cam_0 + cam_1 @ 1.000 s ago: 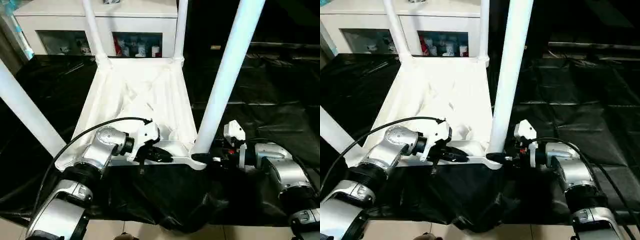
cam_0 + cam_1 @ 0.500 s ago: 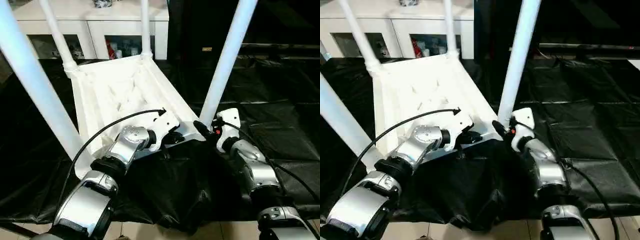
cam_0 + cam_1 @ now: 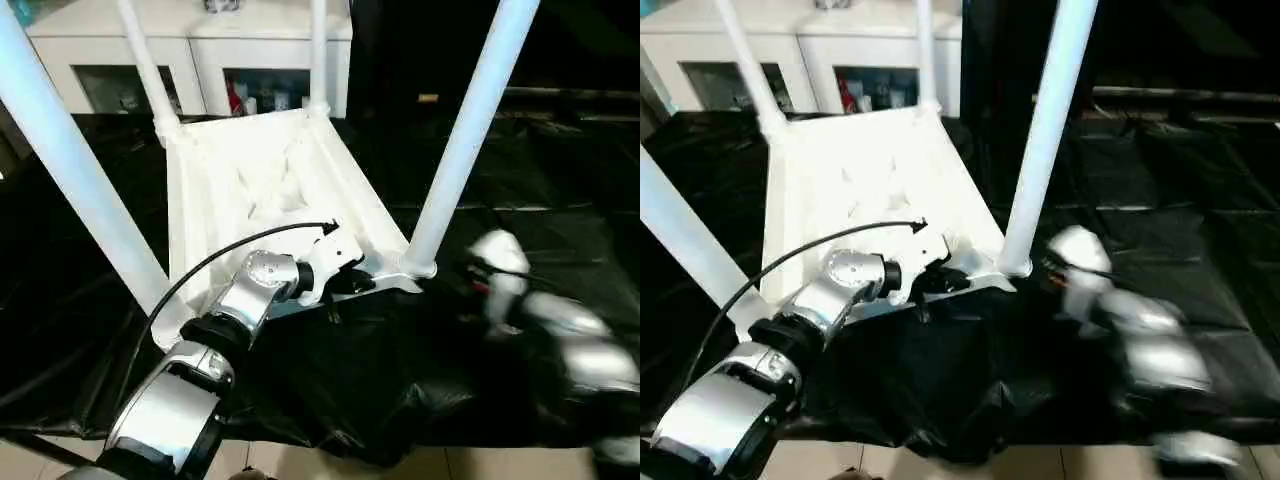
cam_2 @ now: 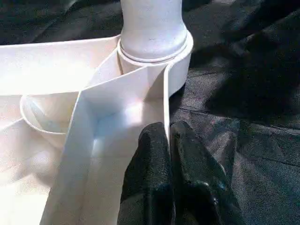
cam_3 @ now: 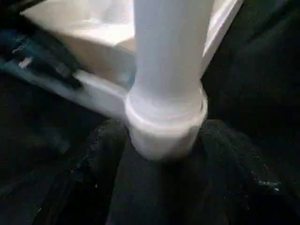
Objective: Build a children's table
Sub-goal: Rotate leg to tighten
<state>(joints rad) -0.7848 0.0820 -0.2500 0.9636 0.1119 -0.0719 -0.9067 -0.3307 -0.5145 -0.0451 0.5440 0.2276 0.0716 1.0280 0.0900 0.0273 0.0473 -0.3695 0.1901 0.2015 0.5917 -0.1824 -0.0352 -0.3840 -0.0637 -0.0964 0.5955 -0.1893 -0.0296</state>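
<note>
The tabletop (image 3: 250, 190) lies upside down on the black sheet (image 3: 540, 180), all four legs (image 3: 470, 135) up in its corner sockets, cabinet (image 3: 200, 50) close behind its far edge and plenty of bare sheet off to the right. The left pincer (image 4: 168, 140) is pinched tight on the near rim, just left of the near-right leg. The right pincer (image 5: 159, 136) sits low with its fingers slightly open just right of that leg's socket, not gripping it.

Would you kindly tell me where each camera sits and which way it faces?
Left eye view: on the head, looking down at the upturned tabletop; left forearm and right arm show.
Right eye view: beside it, same scene, same arms.
Left wrist view: along the left gripper, jaws pinching the tabletop's rim, toward the corner leg.
Right wrist view: faces that leg's base.
Shared: both wrist views see that leg.
</note>
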